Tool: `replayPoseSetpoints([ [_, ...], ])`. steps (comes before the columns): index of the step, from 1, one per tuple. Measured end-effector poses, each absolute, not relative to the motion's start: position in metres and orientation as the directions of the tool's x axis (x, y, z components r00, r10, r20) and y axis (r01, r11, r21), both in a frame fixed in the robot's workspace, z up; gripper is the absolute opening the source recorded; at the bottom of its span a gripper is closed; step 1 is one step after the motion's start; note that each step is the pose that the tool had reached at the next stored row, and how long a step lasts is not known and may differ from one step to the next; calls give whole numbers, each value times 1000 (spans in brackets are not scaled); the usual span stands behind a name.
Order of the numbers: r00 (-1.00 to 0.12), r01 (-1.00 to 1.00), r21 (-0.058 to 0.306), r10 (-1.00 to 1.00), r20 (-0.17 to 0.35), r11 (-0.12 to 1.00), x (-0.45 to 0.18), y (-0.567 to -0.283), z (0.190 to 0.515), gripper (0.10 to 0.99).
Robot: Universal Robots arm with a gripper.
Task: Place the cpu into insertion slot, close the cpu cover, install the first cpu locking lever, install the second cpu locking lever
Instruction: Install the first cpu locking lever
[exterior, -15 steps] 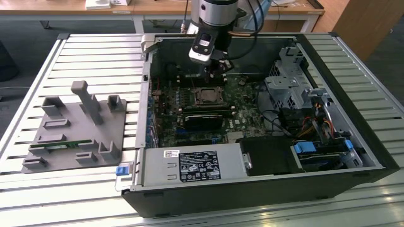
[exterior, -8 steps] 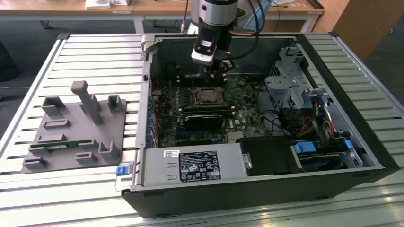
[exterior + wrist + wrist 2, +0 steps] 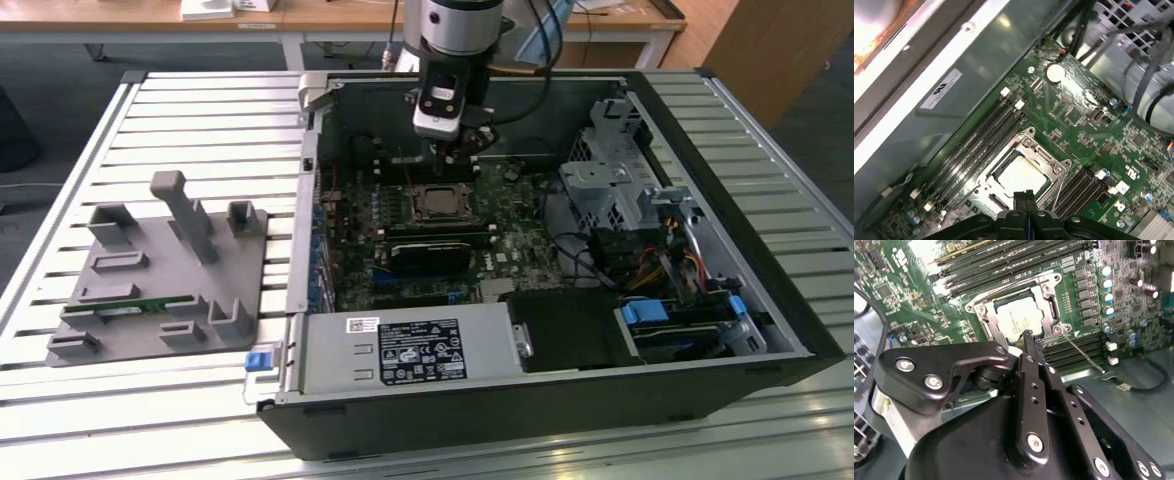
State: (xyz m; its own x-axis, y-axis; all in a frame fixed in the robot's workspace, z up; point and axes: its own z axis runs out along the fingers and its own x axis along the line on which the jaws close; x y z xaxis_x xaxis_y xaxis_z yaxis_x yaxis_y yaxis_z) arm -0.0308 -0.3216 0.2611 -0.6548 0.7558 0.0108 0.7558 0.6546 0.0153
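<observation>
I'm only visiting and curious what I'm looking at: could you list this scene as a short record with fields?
Place: open black metal computer case on a slatted metal table
Chip: square silvery-tan metal cpu, seated on the green circuit board
Cover: thin silver metal-frame cpu cover, closed over the chip
Lever: thin silver wire lever, apparently unlatched
Tool: black tool, shut, empty, near the chip's edge

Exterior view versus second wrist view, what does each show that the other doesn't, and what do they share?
Exterior view: the whole open black computer case on a white slatted table, with a grey plastic fixture block beside it on the exterior view's left. Second wrist view: a thin silver wire lever, and a row of blue-topped capacitors. Shared: the silvery square cpu seated inside the thin silver cover frame, with the black gripper shut close by its edge.
</observation>
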Motion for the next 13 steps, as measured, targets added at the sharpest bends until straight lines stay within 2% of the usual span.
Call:
replayPoseSetpoints([
  [13,-796,606,15,606,11,796,-31,-322,261,106],
])
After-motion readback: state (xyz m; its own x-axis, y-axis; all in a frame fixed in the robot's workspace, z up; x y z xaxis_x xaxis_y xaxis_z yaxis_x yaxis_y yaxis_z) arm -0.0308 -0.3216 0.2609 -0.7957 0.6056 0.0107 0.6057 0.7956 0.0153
